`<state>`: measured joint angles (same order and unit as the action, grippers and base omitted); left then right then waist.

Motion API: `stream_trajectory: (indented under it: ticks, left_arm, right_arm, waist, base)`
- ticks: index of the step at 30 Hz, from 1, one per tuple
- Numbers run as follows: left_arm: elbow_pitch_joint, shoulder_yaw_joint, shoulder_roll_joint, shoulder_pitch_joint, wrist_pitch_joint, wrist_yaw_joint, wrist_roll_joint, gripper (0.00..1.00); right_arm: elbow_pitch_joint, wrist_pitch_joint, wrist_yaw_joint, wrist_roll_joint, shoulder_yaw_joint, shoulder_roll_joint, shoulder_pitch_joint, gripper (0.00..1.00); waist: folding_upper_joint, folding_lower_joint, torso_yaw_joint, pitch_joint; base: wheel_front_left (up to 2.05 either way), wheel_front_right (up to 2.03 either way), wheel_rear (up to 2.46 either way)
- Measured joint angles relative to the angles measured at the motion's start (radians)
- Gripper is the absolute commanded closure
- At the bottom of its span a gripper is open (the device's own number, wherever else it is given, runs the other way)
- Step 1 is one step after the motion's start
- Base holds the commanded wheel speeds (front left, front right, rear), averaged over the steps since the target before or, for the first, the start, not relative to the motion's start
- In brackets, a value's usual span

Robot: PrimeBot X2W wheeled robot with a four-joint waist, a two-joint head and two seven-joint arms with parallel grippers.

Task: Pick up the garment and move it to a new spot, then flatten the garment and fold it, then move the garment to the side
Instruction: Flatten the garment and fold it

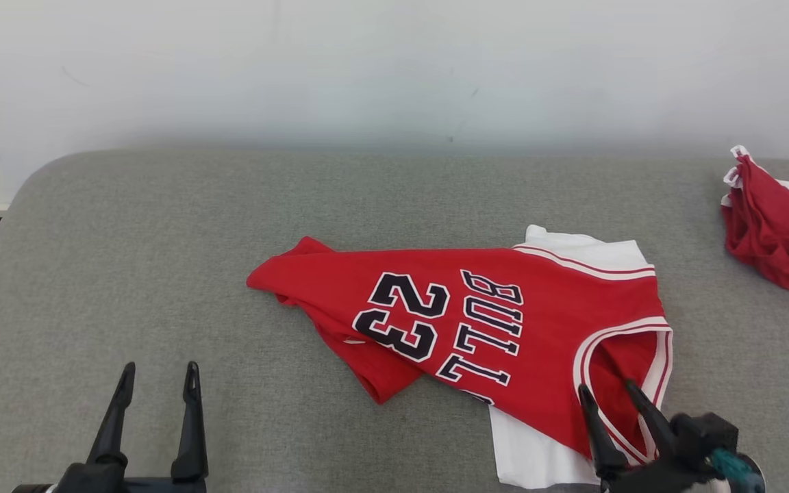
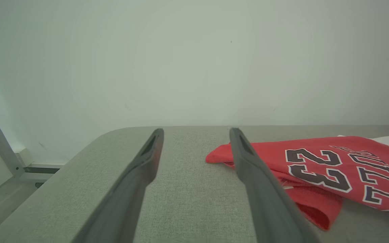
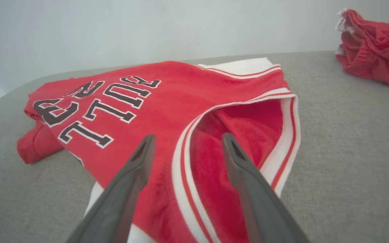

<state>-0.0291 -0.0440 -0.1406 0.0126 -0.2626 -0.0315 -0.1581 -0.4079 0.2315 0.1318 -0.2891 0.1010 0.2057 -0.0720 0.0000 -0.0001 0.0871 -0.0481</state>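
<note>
Rightward of jersey point(image 1: 545, 301), crumpled red cloth point(image 1: 781, 236)

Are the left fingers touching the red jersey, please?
No, the left fingers stand over the bare grey surface, apart from the red jersey.

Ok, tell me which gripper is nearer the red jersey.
Right. The right gripper is open over the jersey's white-trimmed opening at its near right end. The left gripper, open too, sits off to the jersey's left above bare grey surface, apart from the cloth.

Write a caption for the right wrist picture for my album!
Open right gripper points at the white-trimmed opening of a crumpled red number 23 jersey on a grey cloth-covered table.
</note>
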Motion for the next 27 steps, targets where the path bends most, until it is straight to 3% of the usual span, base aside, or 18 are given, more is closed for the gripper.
stream_trajectory:
  ticks: [12,13,14,15,27]
  left_arm:
    - [-0.023,0.036,0.055,0.002,0.000,-0.048,0.046,0.00]
    - [-0.023,0.037,0.058,0.003,0.000,-0.049,0.049,0.00]
    - [-0.023,0.037,0.062,0.004,0.000,-0.049,0.052,0.00]
    - [-0.023,0.037,0.064,0.006,0.000,-0.050,0.053,0.00]
    - [-0.048,0.044,0.078,-0.003,0.000,-0.074,0.062,0.00]
  right_arm:
    - [-0.221,-0.082,0.000,-0.078,0.106,0.054,-0.149,0.00]
    - [-0.228,-0.083,0.000,-0.086,0.118,0.055,-0.155,0.11]
    - [-0.237,-0.092,0.000,-0.096,0.132,0.058,-0.160,0.69]
    - [-0.244,-0.097,0.000,-0.108,0.144,0.059,-0.164,1.00]
    - [-0.248,-0.021,0.000,-0.142,0.176,0.149,-0.329,1.00]
  waist:
    - [0.0000,0.0001,0.051,-0.001]
    - [0.0000,0.0001,0.052,-0.001]
    - [0.0000,0.0001,0.053,-0.002]
    - [0.0000,0.0002,0.054,-0.002]
    - [0.0000,0.0001,0.048,-0.022]
  base:
    - [0.00,0.00,0.00]
    - [0.00,0.00,0.00]
    - [0.00,0.00,0.00]
    - [0.00,0.00,0.00]
    - [0.00,0.00,0.00]
